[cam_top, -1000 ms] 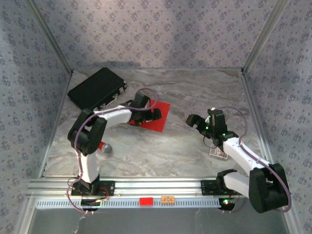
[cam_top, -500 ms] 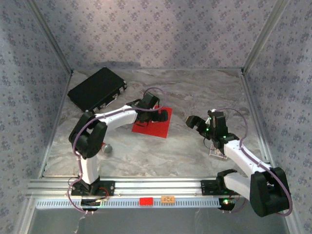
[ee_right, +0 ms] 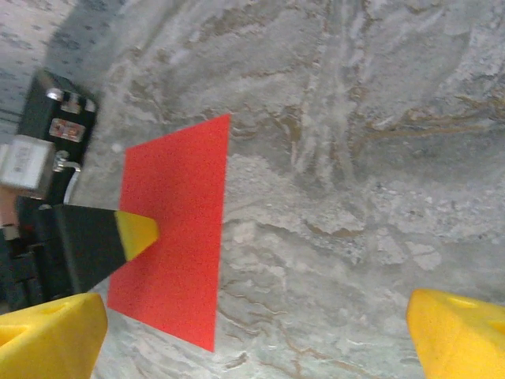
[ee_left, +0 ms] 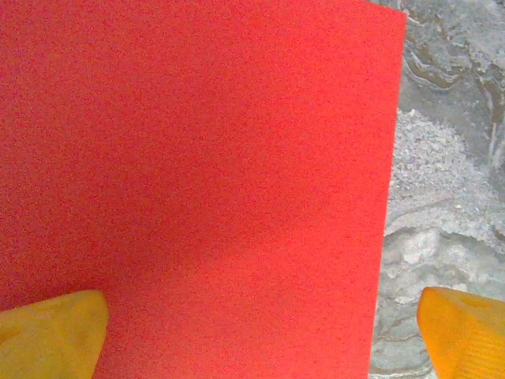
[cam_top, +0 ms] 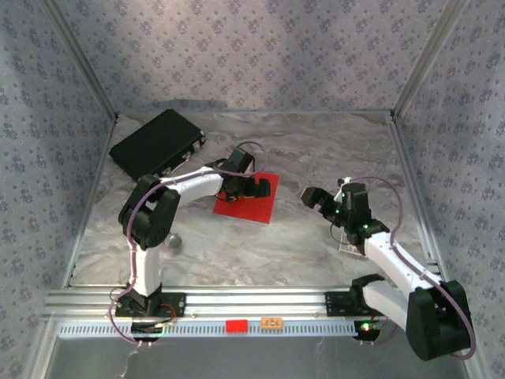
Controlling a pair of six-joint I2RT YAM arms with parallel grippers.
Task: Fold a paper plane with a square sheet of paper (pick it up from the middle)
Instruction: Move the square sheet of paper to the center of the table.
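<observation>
The square sheet of paper [cam_top: 246, 207] lies flat on the marble table, bright red and unfolded. My left gripper [cam_top: 254, 188] hovers low over its far half, open. In the left wrist view the sheet [ee_left: 197, 174] spans most of the frame between the yellow fingertips [ee_left: 49, 335], and its right edge shows against the marble; the left gripper [ee_left: 256, 335] holds nothing. My right gripper [cam_top: 325, 194] stands open to the right of the sheet, apart from it. In the right wrist view the sheet [ee_right: 177, 237] lies ahead on the left, and the right gripper [ee_right: 252, 335] is over bare marble.
A black case [cam_top: 158, 142] lies at the back left. A small grey round object [cam_top: 173, 241] sits by the left arm's elbow. A small card [cam_top: 353, 247] lies under the right arm. A tiny red block [cam_top: 236, 325] sits on the front rail. Patterned walls enclose the table.
The left gripper has moved right and nearer across the sheet, and the sheet slid slightly toward the front. The right arm shifted a little. Both grippers stayed open.
</observation>
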